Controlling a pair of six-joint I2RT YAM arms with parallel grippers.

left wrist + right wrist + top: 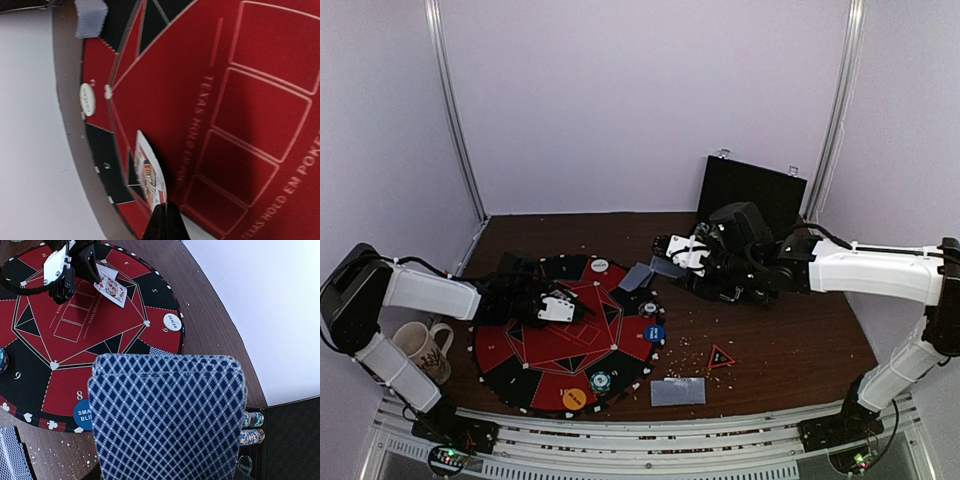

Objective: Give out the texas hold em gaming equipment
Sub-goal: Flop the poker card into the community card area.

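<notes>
dark brown wooden table (pixel 770 340) carries a round red-and-black felt poker mat (pixel 550 345). left gripper (pixel 560 308) pinches a face-up playing card (pixel 111 287) in its jaws above the mat's centre; right gripper (pixel 672 252) clamps a blue diamond-backed card deck (pixel 167 415) beyond its right edge.

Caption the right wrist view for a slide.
Right end effector holds blue-backed cards near the poker mat, where the left end effector grips a face-up card.

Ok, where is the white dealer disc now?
In the top view, the white dealer disc lies on the far rim of the round mat, beyond the left gripper.
</notes>
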